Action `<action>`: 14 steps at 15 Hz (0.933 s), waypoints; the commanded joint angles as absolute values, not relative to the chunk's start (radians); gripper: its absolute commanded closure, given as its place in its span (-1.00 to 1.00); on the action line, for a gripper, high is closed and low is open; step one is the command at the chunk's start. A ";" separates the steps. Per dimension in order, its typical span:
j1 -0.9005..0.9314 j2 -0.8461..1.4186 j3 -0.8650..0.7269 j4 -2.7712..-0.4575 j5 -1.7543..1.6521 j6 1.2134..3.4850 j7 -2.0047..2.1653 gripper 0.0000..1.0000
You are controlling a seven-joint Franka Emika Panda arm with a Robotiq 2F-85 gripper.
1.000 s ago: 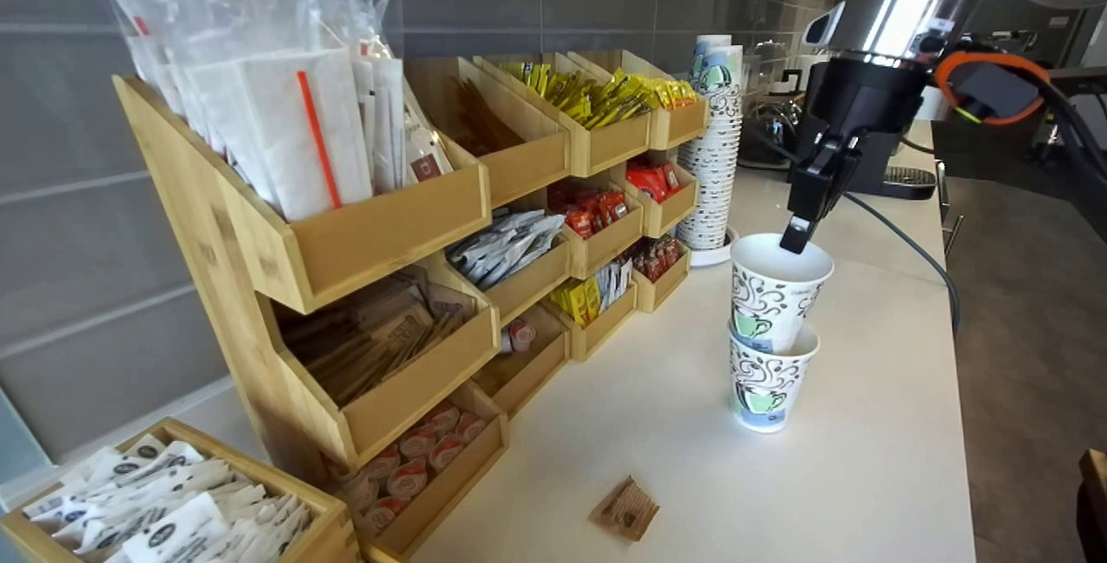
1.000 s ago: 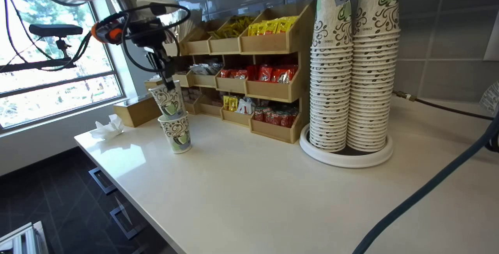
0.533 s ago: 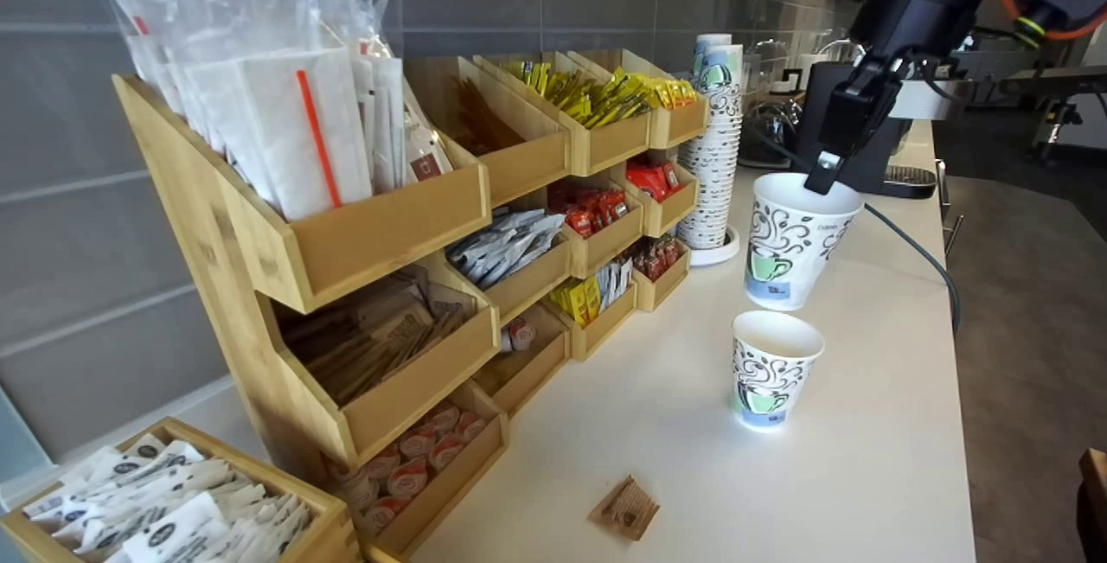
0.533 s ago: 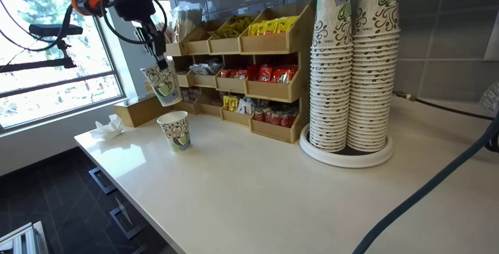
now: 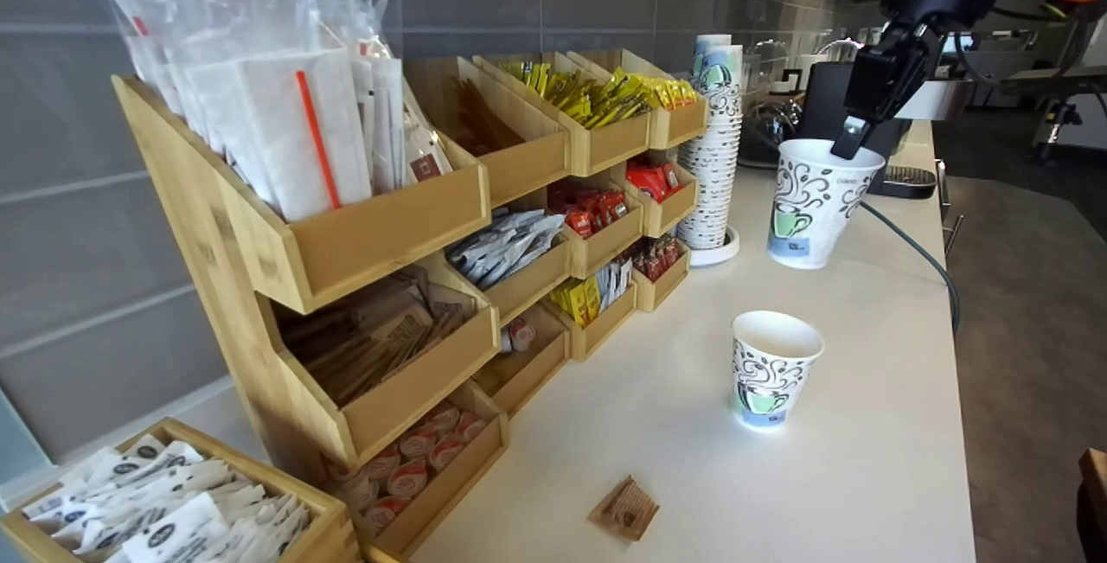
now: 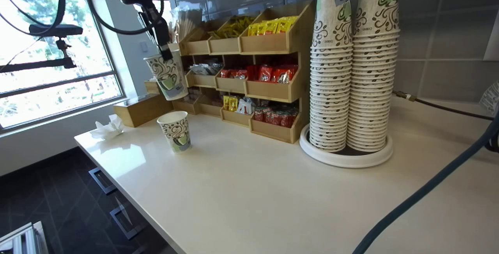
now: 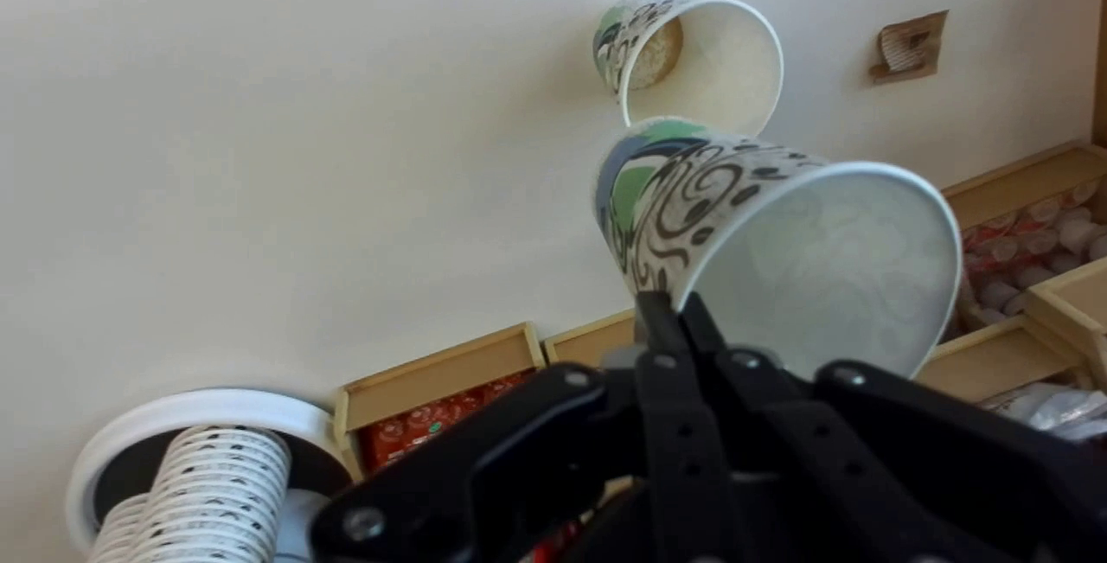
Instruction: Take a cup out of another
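White patterned paper cup (image 5: pixel 813 215) hangs rim-pinched in nearly closed jaws, presumably to clear the matching paper cup (image 5: pixel 772 377) below them.

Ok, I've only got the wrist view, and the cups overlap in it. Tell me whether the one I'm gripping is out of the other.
Observer: It's out. Both exterior views show a gap between the base of the held cup and the rim of the standing cup.
Operator: Good. Name one loose thing my view misses.
Observer: What looks like a crumpled white tissue lies on the counter, beside a wooden box, in an exterior view.
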State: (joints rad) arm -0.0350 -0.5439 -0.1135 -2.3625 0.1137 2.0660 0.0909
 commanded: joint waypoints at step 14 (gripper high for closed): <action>-0.113 -0.411 -0.194 -2.441 0.187 2.075 0.049 0.98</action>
